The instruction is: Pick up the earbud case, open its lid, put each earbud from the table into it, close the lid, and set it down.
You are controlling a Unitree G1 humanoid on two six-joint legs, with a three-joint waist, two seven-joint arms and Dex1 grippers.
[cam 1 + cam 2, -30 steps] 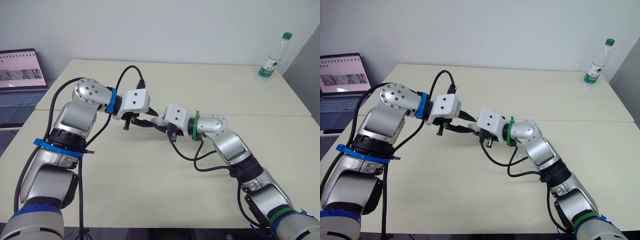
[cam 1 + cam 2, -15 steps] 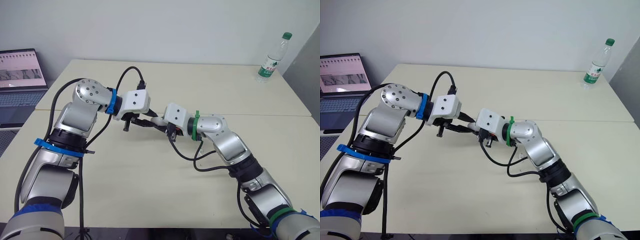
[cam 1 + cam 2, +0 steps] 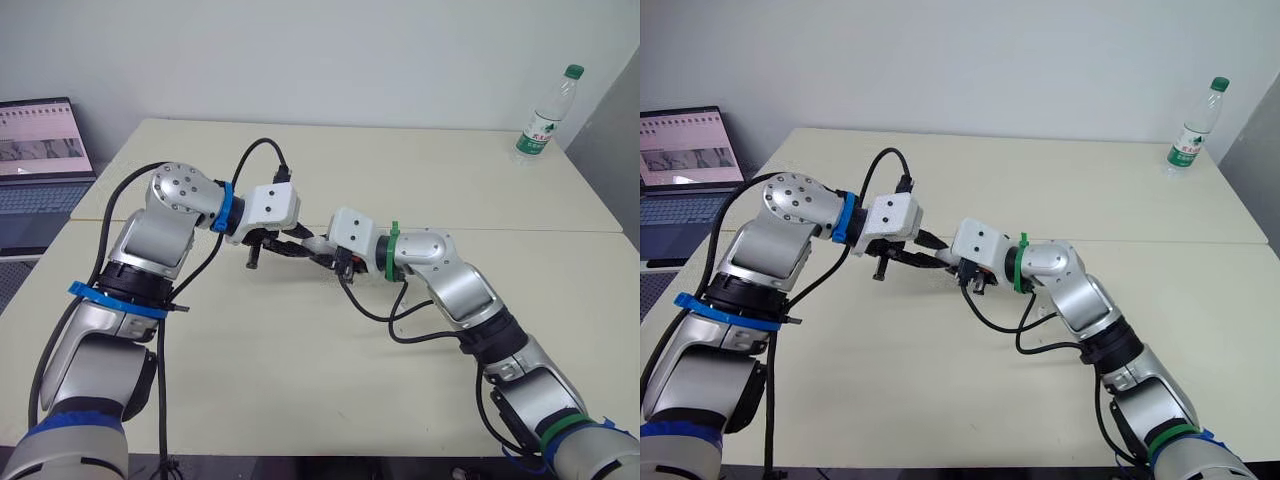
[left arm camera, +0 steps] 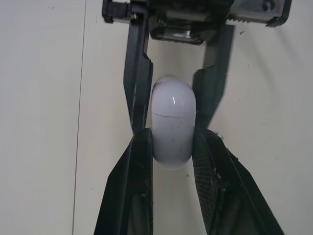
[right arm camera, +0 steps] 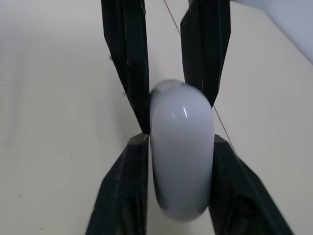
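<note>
The white earbud case hangs just above the table near its middle, lid closed, with a thin seam across it. My left gripper is shut on one end of the case. From the opposite side my right gripper is opening around the same case, its black fingers showing beyond my left ones. In the head views the two grippers meet tip to tip around the case.
A beige table with a seam across it carries both arms. A water bottle stands at the far right corner. An open laptop sits off the table's left side.
The left arm's elbow has dipped slightly. The right gripper has begun to open, while the left is closed on the case at the same spot.
</note>
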